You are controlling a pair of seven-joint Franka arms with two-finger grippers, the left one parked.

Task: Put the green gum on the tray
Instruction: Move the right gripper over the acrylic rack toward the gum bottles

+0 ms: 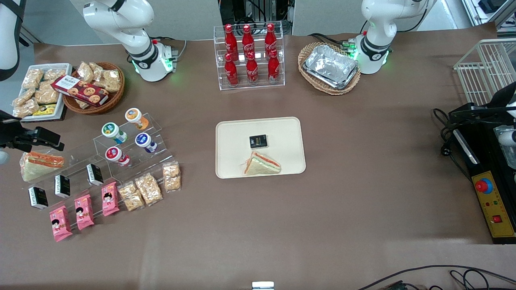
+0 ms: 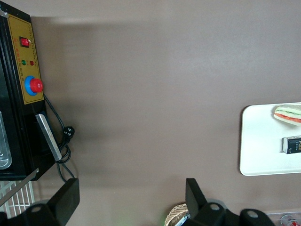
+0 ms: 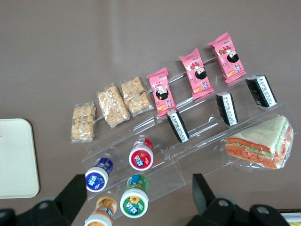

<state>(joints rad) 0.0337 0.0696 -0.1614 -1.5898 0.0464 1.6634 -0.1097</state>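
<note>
The green gum (image 1: 111, 131) is a small white bottle with a green top. It lies on the upper step of a clear acrylic stand (image 1: 133, 141), beside the orange-topped bottle (image 1: 133, 115). In the right wrist view the green gum (image 3: 135, 201) sits between my spread fingers, well below them. My gripper (image 3: 139, 188) is open and empty. In the front view the gripper (image 1: 50, 141) hovers high at the working arm's end, above a wrapped sandwich (image 1: 41, 164). The cream tray (image 1: 234, 137) lies mid-table and holds a black packet (image 1: 258, 141) and a sandwich (image 1: 262, 164).
Blue-topped (image 1: 144, 141) and red-topped (image 1: 116, 155) bottles lie on the stand's lower step. Black packets, pink snack bags (image 1: 84, 211) and cracker bags (image 1: 149, 188) line up nearer the camera. A cookie basket (image 1: 94, 88), cola rack (image 1: 250, 54) and foil-tray basket (image 1: 330, 66) stand farther away.
</note>
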